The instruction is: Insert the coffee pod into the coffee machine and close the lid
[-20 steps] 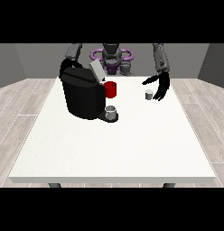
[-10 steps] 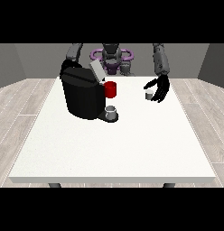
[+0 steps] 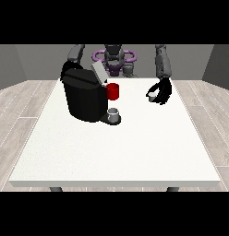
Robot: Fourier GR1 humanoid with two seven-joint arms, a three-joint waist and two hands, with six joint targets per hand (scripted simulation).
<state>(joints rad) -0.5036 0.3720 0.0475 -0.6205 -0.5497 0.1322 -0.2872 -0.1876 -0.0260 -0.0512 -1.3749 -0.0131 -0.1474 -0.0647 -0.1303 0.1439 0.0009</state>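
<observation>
The coffee pod (image 3: 153, 95), near the desk's (image 3: 135, 147) far right edge, is judged light and rigid; it is cupped by the curled hand at the view's right (image 3: 162, 91), best held at its sides.

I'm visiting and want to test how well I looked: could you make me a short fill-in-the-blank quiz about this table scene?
1. The coffee machine is coloured ____.
2. The machine's lid stands ____, not closed.
3. The coffee pod lies by the hand at the view's ____.
4. Beside the machine's top is a pod holder coloured ____.

Missing words: black; open; right; red.
</observation>
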